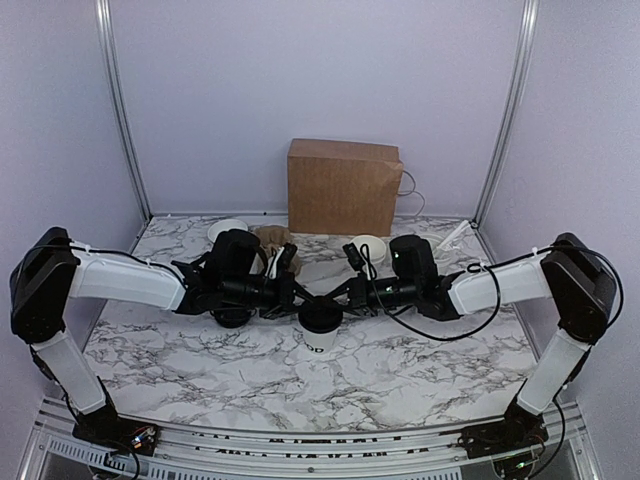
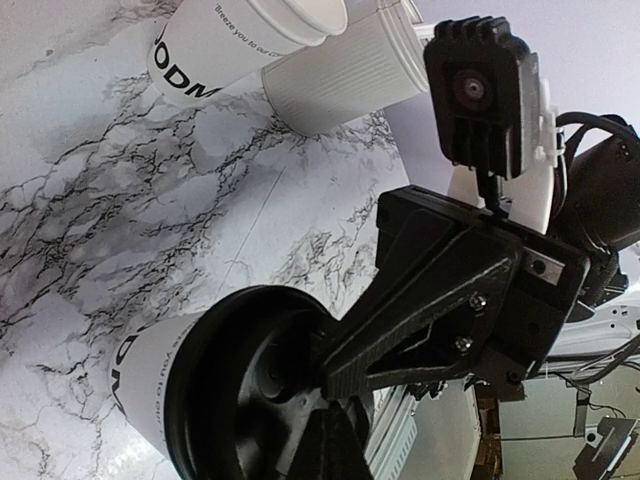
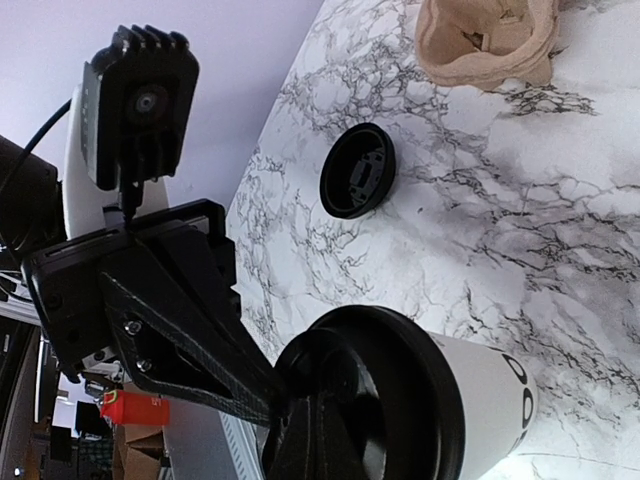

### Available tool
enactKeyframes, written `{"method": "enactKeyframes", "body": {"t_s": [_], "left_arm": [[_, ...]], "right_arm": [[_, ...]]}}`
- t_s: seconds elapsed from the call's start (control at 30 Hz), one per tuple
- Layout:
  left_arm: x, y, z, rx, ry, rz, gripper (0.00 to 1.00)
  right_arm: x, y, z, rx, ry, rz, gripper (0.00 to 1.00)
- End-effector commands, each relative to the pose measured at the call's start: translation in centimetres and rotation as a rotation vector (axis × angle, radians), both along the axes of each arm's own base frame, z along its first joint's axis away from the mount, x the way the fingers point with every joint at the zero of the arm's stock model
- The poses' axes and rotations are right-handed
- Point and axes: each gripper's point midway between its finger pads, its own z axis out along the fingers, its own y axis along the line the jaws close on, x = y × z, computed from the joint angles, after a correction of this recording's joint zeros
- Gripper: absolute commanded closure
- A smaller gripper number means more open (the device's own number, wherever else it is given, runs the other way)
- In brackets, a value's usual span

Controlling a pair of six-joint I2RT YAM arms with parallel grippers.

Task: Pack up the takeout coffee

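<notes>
Your left hand (image 1: pixel 303 298) and right hand (image 1: pixel 340 300), both clenched, rest tips on the takeout coffee (image 1: pixel 320 328); the right wrist view shows a loose black lid (image 3: pixel 357 170) that the left wrist view misses.

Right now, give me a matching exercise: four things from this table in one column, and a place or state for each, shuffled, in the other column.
Things:
1. takeout coffee
2. brown paper bag
3. loose black lid
4. lidless paper cup

Places or states:
A. standing at the back of the marble table
B. open-topped, black lettering on its side
C. lying alone, off any cup
D. black lid on, centre

Pairs: 1-D, 2-A, 3-C, 4-B
</notes>
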Motion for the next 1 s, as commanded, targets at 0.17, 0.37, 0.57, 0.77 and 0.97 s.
{"method": "enactKeyframes", "body": {"t_s": [0.17,0.37,0.57,0.77,0.97], "left_arm": [[0.4,-0.8,9.5,-0.139,-0.170,-0.024,1.00],[0.8,0.2,6.9,-0.107,-0.133,-0.001,1.00],[-0.4,0.9,-4.5,0.067,0.049,-0.019,1.00],[-0.4,1.6,-3.7,0.109,0.003,-0.001,1.00],[0.2,1.4,-0.7,0.124,-0.064,-0.009,1.00]], "right_arm": [[0.4,0.8,1.5,-0.053,-0.051,-0.006,1.00],[0.3,0.5,0.8,-0.076,-0.040,-0.020,1.00],[0.3,0.3,0.1,-0.084,-0.026,-0.028,1.00],[0.2,0.1,0.0,-0.092,-0.027,-0.027,1.00],[0.5,0.4,0.9,-0.097,-0.057,-0.022,1.00]]}}
